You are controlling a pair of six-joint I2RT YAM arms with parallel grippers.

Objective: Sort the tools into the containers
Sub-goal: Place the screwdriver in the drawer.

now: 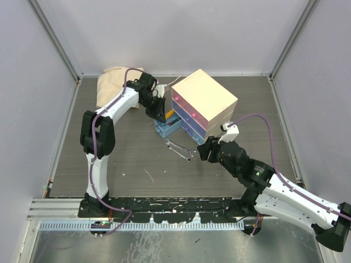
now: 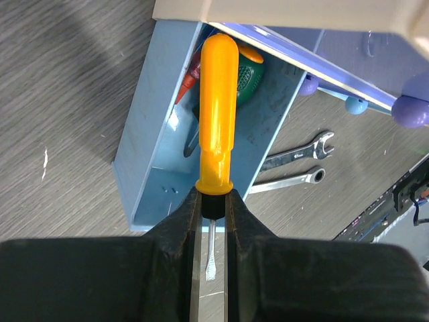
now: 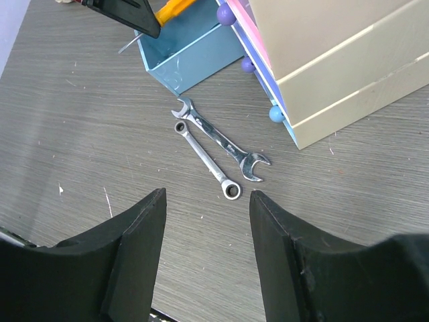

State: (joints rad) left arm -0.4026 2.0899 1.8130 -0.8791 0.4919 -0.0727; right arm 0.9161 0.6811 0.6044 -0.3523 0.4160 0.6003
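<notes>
Left end effector (image 2: 213, 216) clamped on orange-handled screwdriver (image 2: 218, 114) at the shaft, handle over light-blue drawer (image 2: 149, 137); right end effector (image 3: 208, 221) jaws apart, empty, above two silver spanners (image 3: 221, 141) on bench (image 3: 80, 134), near side of chest (image 1: 205, 94).

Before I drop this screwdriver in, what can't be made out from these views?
- Contents of the light-blue drawer: in the left wrist view, the orange-handled screwdriver covers the middle and the chest overhangs the far end. In the top view, the left arm covers part of it.
- The green-handled screwdriver: only part of its handle shows, left wrist view, behind the orange one.
- Inside the pink drawers and blue drawers: their fronts hide it, every view.
</notes>
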